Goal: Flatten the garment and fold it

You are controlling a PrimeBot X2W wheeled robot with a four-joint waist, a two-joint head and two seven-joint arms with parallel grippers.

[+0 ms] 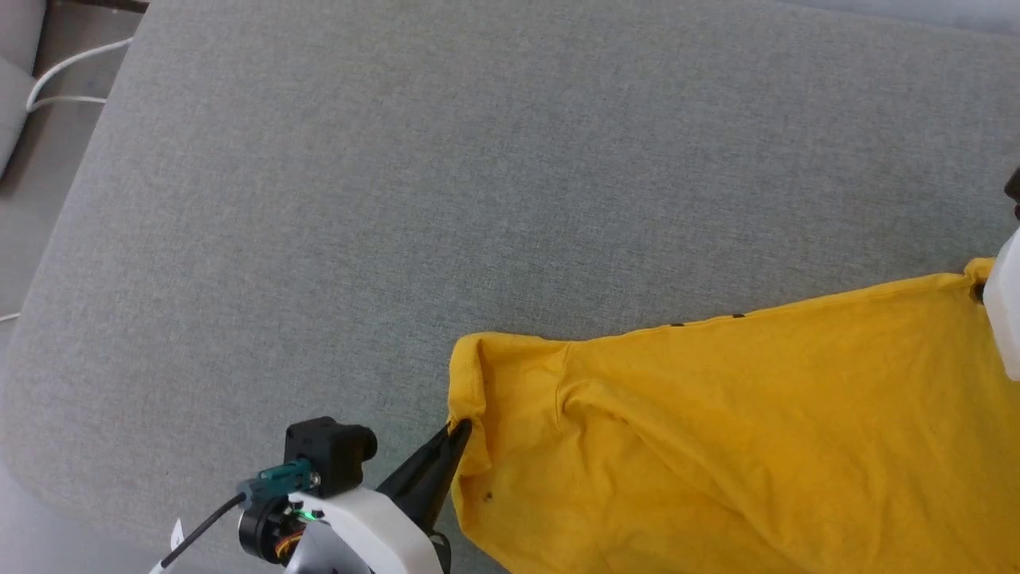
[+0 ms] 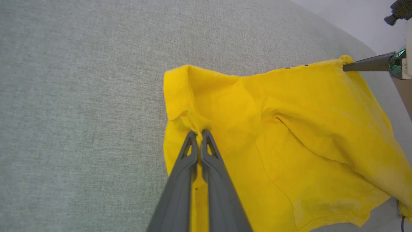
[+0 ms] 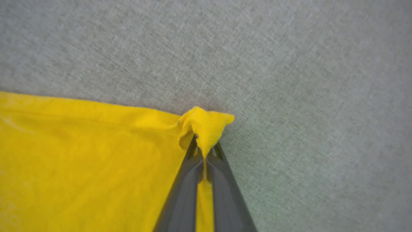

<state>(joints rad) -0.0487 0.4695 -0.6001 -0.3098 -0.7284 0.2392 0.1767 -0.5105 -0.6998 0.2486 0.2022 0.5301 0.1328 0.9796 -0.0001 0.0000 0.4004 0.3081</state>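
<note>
Materials. The garment (image 1: 717, 414) is soft, matt yellow knit cloth, creased, its hem stitched beside the left gripper (image 2: 200, 133) tips. Fingers (image 2: 180, 183) of this and the right gripper (image 3: 205, 144): smooth, matt dark-grey plastic. Beneath them, the upholstered surface (image 1: 398, 199): coarse, matt grey weave. Wrist shell (image 1: 374, 526): glossy white plastic.

The shirt (image 1: 757, 430) is bright yellow, with a plain side facing up. It lies on the soft grey top (image 1: 398, 199), low and to the right in the head view. It is spread out but not flat, with soft folds and wrinkles across it. Its far edge is pulled straight. Two corners are bunched into little points. Tiny black marks peek out along the far edge.
</note>
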